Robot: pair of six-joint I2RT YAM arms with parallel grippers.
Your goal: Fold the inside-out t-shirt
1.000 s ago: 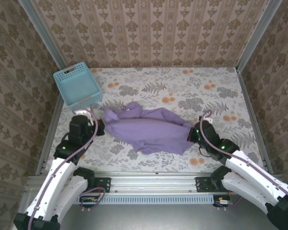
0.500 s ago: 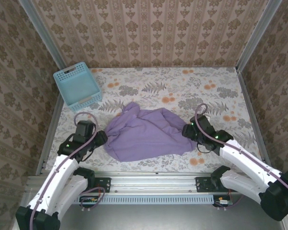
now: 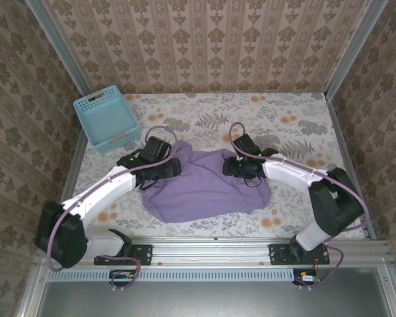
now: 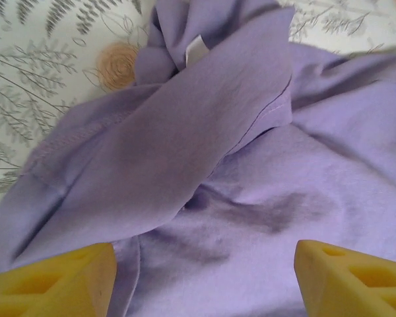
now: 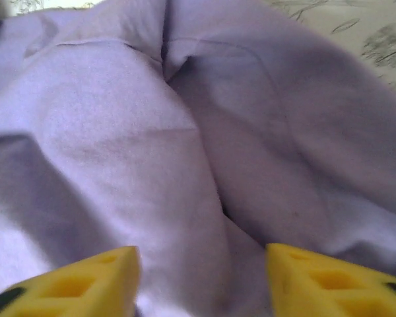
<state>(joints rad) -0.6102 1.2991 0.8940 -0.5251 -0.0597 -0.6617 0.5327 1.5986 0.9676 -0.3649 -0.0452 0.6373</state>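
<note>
The inside-out t-shirt (image 3: 208, 191) lies crumpled in a lavender heap on the floral table (image 3: 297, 119), plain face up. My left gripper (image 3: 166, 168) hangs over its far left part, my right gripper (image 3: 236, 168) over its far right part. In the left wrist view the left gripper (image 4: 201, 284) is open, its yellow fingertips (image 4: 59, 281) wide apart above wrinkled cloth (image 4: 251, 198), with a white label (image 4: 197, 47) at the bunched neck. In the right wrist view the right gripper (image 5: 201, 277) is open just above a fold (image 5: 185, 152); nothing is pinched.
A light-blue lattice basket (image 3: 107, 119) stands at the far left corner of the table. Patterned walls close in the left, back and right sides. A metal rail (image 3: 211, 247) runs along the near edge.
Both grippers were shut on the shirt's left and right ends near the front. They have opened, let go, and swung inward over the shirt, which has settled into a heap.
</note>
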